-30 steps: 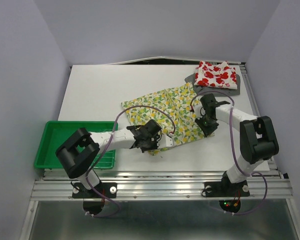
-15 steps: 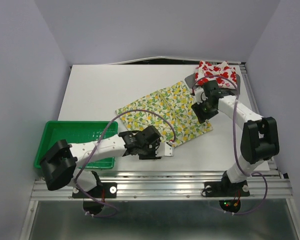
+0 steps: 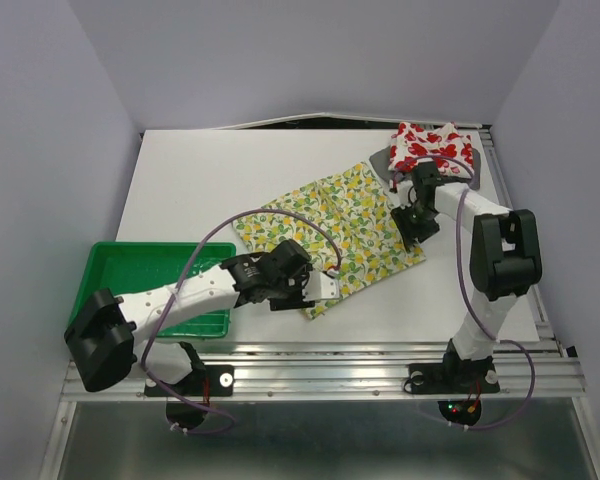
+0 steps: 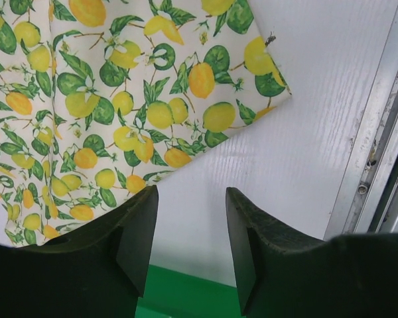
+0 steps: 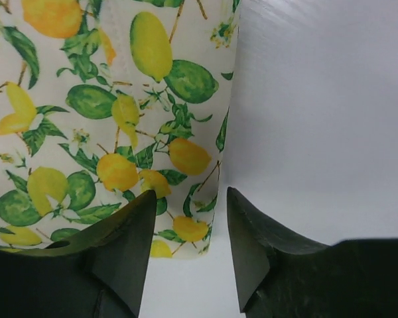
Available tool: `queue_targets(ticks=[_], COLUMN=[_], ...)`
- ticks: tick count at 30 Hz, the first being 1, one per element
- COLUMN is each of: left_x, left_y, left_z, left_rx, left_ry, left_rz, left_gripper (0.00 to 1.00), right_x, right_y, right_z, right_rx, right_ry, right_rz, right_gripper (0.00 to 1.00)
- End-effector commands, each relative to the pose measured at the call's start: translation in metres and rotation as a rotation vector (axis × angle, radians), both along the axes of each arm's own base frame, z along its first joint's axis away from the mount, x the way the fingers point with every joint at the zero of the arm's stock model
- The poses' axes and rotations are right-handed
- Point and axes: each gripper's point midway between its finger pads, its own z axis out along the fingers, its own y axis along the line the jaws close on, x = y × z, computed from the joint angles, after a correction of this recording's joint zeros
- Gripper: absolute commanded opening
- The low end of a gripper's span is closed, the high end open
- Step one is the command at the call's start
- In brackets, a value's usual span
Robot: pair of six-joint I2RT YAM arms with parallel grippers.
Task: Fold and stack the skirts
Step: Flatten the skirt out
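Observation:
The lemon-print skirt (image 3: 340,225) lies spread flat on the white table. The red-print skirt (image 3: 432,150) lies folded at the back right on the grey skirt (image 3: 382,158). My left gripper (image 3: 302,285) is open and empty above the lemon skirt's near corner. In the left wrist view that gripper (image 4: 189,199) hangs over bare table, with the skirt (image 4: 119,99) just beyond it. My right gripper (image 3: 412,215) is open and empty at the skirt's right edge. In the right wrist view it (image 5: 191,199) straddles the skirt's edge (image 5: 119,132).
A green plastic tray (image 3: 140,270) stands at the near left, under my left arm; it also shows between the left jaws (image 4: 186,298). The table's metal front rail (image 4: 378,132) runs close to the left gripper. Grey walls enclose the table on three sides.
The lemon skirt lies in about the same place and about as flat as before. My right gripper moved toward the far side along its right edge. My left arm's elbow swung left over the tray.

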Motion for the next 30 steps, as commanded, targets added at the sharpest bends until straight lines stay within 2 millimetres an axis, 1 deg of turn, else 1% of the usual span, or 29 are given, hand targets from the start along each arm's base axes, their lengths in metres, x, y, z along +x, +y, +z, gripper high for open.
queue_targets(ticks=[1,3,4,5,6,7,8,9,10,12,13,14,15,18,20,21,24,25,26,28,30], left_x=[0.004,0.001,-0.003,-0.006,-0.009,-0.008,-0.009,-0.014,-0.014,-0.014,-0.013,-0.013,-0.012,-0.011,-0.007,-0.006,-0.008,-0.009,-0.008,-0.009,-0.007], left_y=[0.004,0.002,0.0,-0.001,-0.001,-0.003,-0.001,0.003,0.001,0.002,0.0,-0.001,-0.003,-0.004,-0.007,-0.008,-0.014,-0.016,-0.017,-0.02,-0.026], left_z=[0.0,0.002,0.0,0.004,0.002,0.002,-0.002,-0.012,-0.014,-0.02,-0.02,-0.02,-0.02,-0.022,-0.021,-0.021,-0.019,-0.021,-0.023,-0.03,-0.033], left_rx=[-0.006,-0.037,-0.059,-0.082,-0.089,-0.093,-0.082,-0.055,-0.039,-0.025,-0.025,-0.025,-0.02,-0.007,-0.004,-0.006,-0.016,-0.01,-0.009,0.011,0.012], left_ry=[-0.005,0.009,0.022,0.016,0.011,-0.015,-0.03,-0.031,-0.066,-0.091,-0.102,-0.101,-0.102,-0.107,-0.131,-0.131,-0.125,-0.117,-0.122,-0.127,-0.146], left_rz=[0.009,0.014,0.002,-0.011,-0.026,-0.036,-0.048,-0.065,-0.094,-0.106,-0.116,-0.126,-0.132,-0.151,-0.162,-0.172,-0.197,-0.207,-0.209,-0.236,-0.248], left_gripper=[0.57,0.57,0.58,0.59,0.59,0.59,0.6,0.6,0.59,0.59,0.59,0.59,0.59,0.58,0.55,0.52,0.51,0.51,0.51,0.53,0.56], right_x=[0.008,0.002,-0.004,-0.008,-0.011,-0.016,-0.019,-0.022,-0.03,-0.042,-0.049,-0.051,-0.055,-0.049,-0.033,-0.021,-0.001,0.002,0.012,0.016,0.021], right_y=[-0.01,-0.011,-0.012,-0.01,-0.013,-0.009,-0.009,-0.006,0.001,0.008,0.009,0.008,0.004,-0.016,-0.027,-0.029,-0.029,-0.029,-0.029,-0.029,-0.028], right_z=[-0.011,-0.015,-0.017,-0.017,-0.017,-0.017,-0.016,-0.016,-0.016,-0.017,-0.017,-0.016,-0.019,-0.02,-0.02,-0.019,-0.016,-0.024,-0.019,-0.025,-0.025], right_rx=[0.052,0.084,0.107,0.115,0.122,0.144,0.161,0.18,0.217,0.257,0.265,0.254,0.235,0.124,0.066,0.053,0.053,0.05,0.051,0.05,0.053], right_ry=[0.023,0.052,0.069,0.082,0.088,0.101,0.108,0.12,0.146,0.191,0.21,0.207,0.208,0.154,0.096,0.066,0.041,0.061,0.043,0.059,0.053], right_rz=[-0.064,-0.071,-0.077,-0.073,-0.08,-0.073,-0.08,-0.086,-0.079,-0.086,-0.091,-0.093,-0.089,-0.103,-0.112,-0.12,-0.123,-0.125,-0.125,-0.125,-0.121], right_gripper=[0.5,0.47,0.4,0.35,0.3,0.23,0.18,0.08,0.02,0.01,0.01,0.01,0.01,0.01,0.01,0.01,0.01,0.01,0.01,0.01,0.01])
